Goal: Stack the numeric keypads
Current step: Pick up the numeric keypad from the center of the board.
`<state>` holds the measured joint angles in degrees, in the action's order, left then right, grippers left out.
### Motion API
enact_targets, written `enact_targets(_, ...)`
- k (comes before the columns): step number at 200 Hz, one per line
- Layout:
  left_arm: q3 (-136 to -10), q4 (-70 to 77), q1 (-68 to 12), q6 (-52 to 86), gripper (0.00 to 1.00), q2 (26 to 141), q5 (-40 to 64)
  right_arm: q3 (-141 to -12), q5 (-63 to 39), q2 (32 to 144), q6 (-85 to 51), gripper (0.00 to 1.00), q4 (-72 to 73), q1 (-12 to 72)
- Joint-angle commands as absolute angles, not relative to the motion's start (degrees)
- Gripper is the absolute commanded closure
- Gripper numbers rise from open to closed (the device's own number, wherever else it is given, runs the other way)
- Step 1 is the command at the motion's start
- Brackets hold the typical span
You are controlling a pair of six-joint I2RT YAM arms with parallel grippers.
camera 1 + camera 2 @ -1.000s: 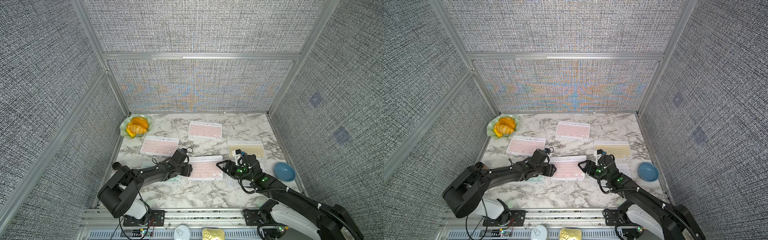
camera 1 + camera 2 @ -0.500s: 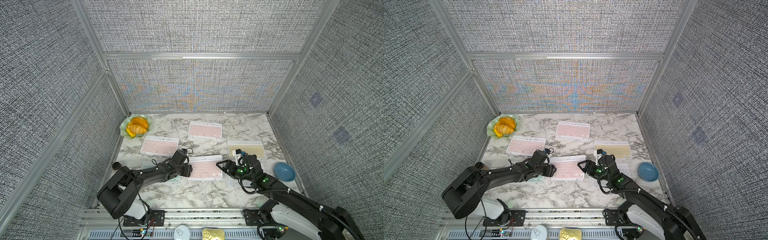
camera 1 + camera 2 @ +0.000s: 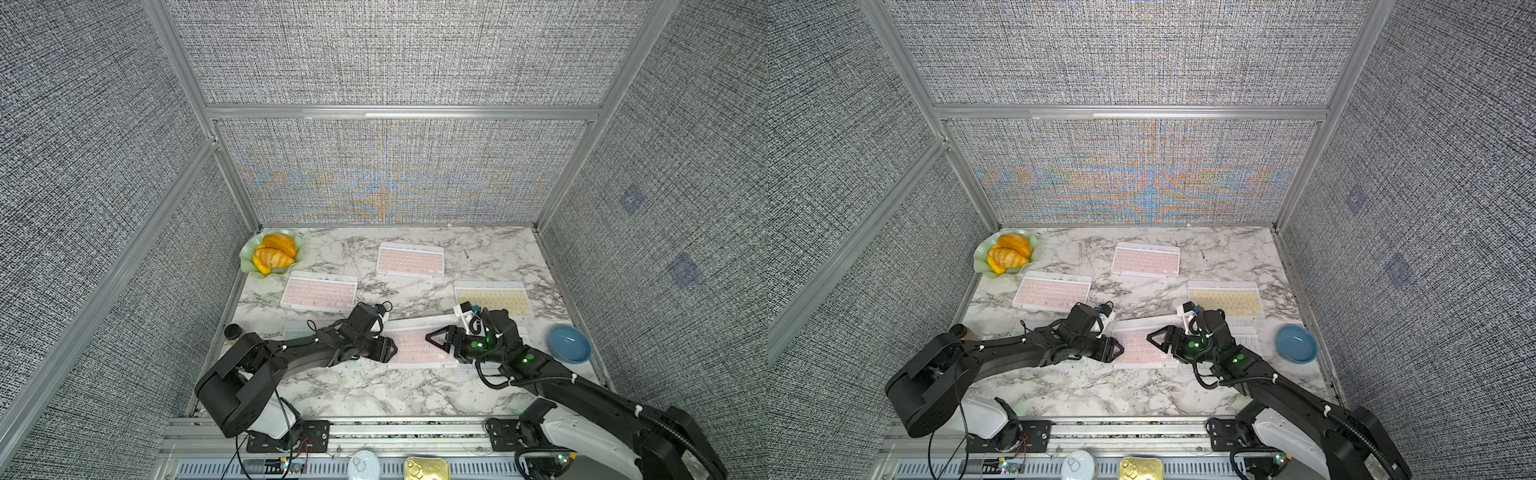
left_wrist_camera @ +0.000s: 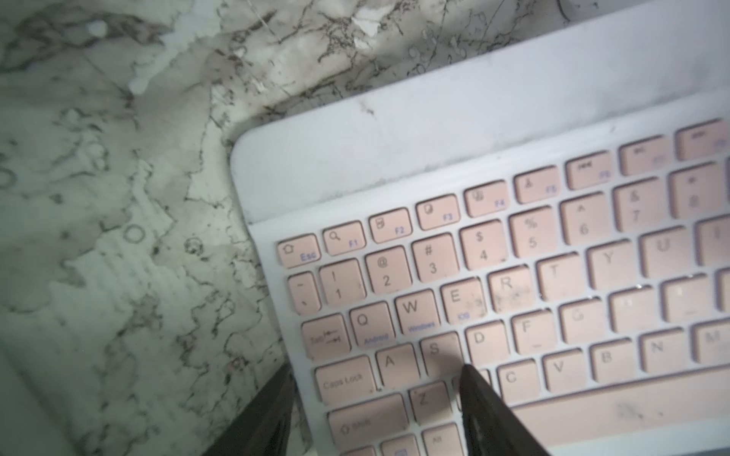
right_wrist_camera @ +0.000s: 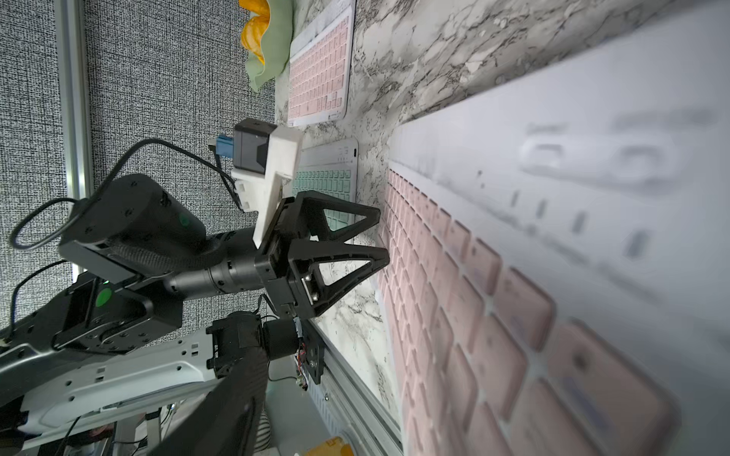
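A pink keypad [image 3: 411, 345] [image 3: 1138, 345] lies at the front middle. My left gripper [image 3: 390, 349] [image 4: 377, 371] is open and straddles its left edge: one finger beside the rim, the other over the keys. My right gripper [image 3: 430, 337] is open around the keypad's right end. One finger [image 5: 221, 414] stands clear of the key face, the other is hidden behind the keypad [image 5: 493, 296]. Two more pink keypads [image 3: 319, 291] [image 3: 410, 261] and a yellow one [image 3: 492, 299] lie behind. A mint keypad [image 5: 328, 185] sits under my left arm, a white one [image 3: 1246, 340] under my right.
A green leaf-shaped plate [image 3: 249, 266] with orange pieces stands at the back left corner. A blue bowl [image 3: 569, 343] sits by the right wall. A small dark jar [image 3: 233, 331] stands at the left edge. Mesh walls close in three sides.
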<state>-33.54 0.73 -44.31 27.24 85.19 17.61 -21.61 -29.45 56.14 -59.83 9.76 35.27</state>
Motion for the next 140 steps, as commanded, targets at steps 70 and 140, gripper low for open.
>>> enact_targets(70,-32.17,-1.18,-45.42,30.94,0.34,84.39,25.68,-27.07,-25.88,52.72,-55.63,0.28,-2.44,35.7)
enact_targets(140,-32.78,-1.06,-45.31,33.75,0.34,85.21,20.86,-31.42,-21.01,53.08,-50.63,0.28,-16.52,35.03)
